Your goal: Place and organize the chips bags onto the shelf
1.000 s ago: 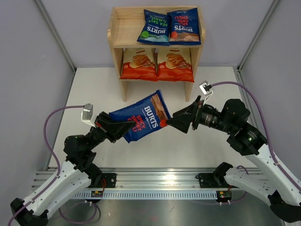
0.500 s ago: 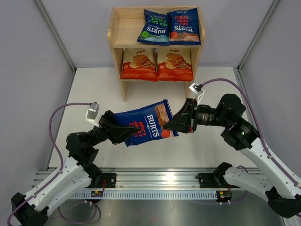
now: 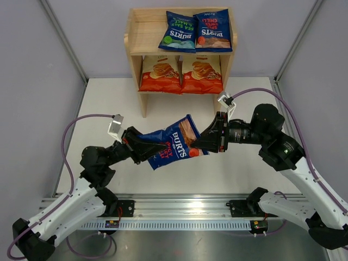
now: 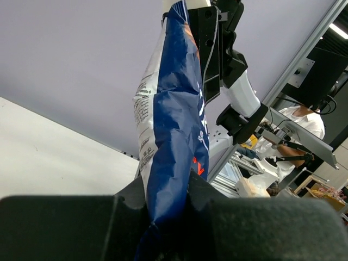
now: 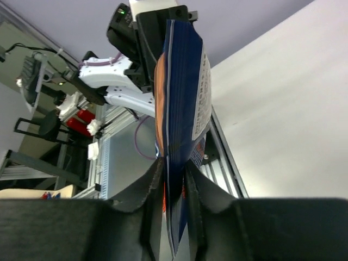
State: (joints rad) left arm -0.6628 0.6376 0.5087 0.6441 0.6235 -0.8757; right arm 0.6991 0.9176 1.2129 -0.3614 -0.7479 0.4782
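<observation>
The left arm point(image 3: 93, 166) rose from its base at the near edge of the table point(image 3: 103, 103) and reached forward and to the right, forearm close to level. The left gripper point(image 3: 148, 151) pointed right, its jaws pinched on one end of a dark blue Burts bag point(image 3: 173, 144). The right arm point(image 3: 277, 145) bent at the elbow and reached left, wrist level. The right gripper point(image 3: 197, 144) faced the left one, jaws clamped on the bag's other end, both well above the tabletop.
</observation>
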